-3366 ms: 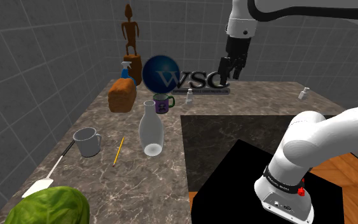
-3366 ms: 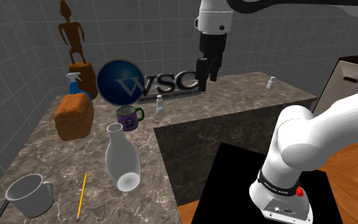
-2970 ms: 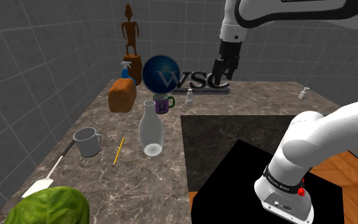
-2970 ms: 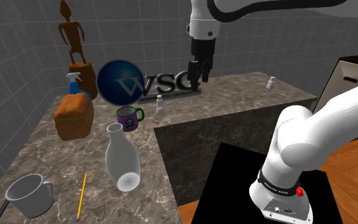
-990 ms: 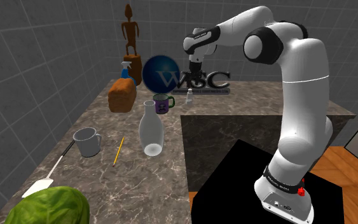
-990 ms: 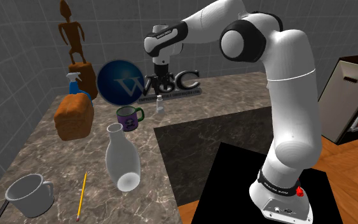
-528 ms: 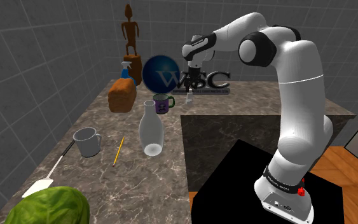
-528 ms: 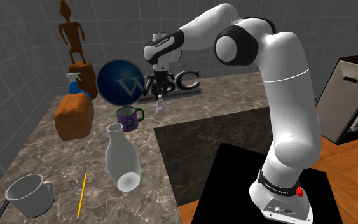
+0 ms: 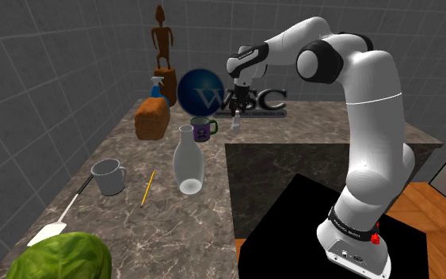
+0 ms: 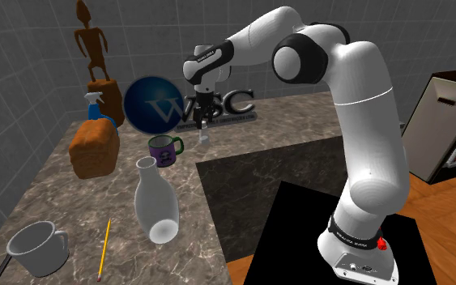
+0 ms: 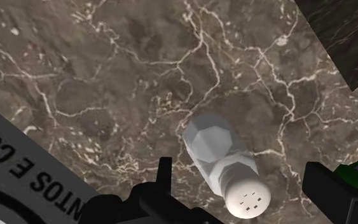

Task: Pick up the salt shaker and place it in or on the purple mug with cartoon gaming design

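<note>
The brown marble counter (image 9: 173, 230) carries everything you are working with. The white arm (image 9: 375, 119) reaches from the black stand (image 9: 292, 230) to the far part of the counter, with the gripper (image 10: 202, 121) pointing down there.

Just behind the fingers (image 11: 165, 178) stands the blue globe sign (image 9: 201, 89) lettered WSC. In the wrist view its base runs past the outer side of one finger.

Well away from the fingers, at the counter's near end, lies a leafy green cabbage (image 9: 59, 257). A brown loaf (image 9: 151, 120) sits off to the shoulder view's left of the fingers, beyond the mug.

Now the containers:
- The clear carafe (image 9: 188, 162) stands upright, well apart from the fingers and nearer the camera; only the counter shows through its wall.
- The grey mug (image 9: 110, 177) is farther off again, and its open mouth shows its own grey inner wall.
- The purple mug (image 9: 203, 128), with its green handle, is the closest one. In the wrist view its rim peeks in just outside the other finger. You cannot tell what is inside it.

The white salt shaker (image 11: 225, 162) stands on the counter with its holed cap facing up toward the hand. It sits between the two fingers, which are spread apart with a gap on either side, so nothing is gripped.
</note>
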Controlling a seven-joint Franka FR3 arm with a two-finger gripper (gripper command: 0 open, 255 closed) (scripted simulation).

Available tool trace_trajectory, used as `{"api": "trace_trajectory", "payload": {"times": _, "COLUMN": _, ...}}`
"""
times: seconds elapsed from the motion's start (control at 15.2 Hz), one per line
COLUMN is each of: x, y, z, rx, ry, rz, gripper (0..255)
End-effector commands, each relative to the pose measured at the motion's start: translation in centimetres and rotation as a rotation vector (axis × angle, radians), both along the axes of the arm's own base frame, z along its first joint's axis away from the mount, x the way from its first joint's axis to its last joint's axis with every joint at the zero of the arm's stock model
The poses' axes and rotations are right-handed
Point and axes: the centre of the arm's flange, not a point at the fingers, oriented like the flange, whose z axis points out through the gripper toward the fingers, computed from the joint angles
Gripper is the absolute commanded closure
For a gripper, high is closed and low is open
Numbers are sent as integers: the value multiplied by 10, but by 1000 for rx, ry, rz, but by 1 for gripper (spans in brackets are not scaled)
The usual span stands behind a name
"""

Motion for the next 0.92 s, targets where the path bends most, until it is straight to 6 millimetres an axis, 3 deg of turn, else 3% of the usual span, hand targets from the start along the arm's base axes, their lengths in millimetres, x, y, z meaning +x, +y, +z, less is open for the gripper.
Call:
{"api": "trace_trajectory", "payload": {"times": 0.0, "x": 0, "y": 0, "z": 0, "rx": 0, "ry": 0, "rz": 0, "gripper": 0}}
{"api": "trace_trajectory", "payload": {"times": 0.07, "x": 0, "y": 0, "z": 0, "rx": 0, "ry": 0, "rz": 0, "gripper": 255}}
{"api": "trace_trajectory", "payload": {"times": 0.66, "x": 0, "y": 0, "z": 0, "rx": 0, "ry": 0, "rz": 0, "gripper": 255}}
{"api": "trace_trajectory", "payload": {"times": 0.86, "x": 0, "y": 0, "z": 16, "rx": 0, "ry": 0, "rz": 0, "gripper": 255}}
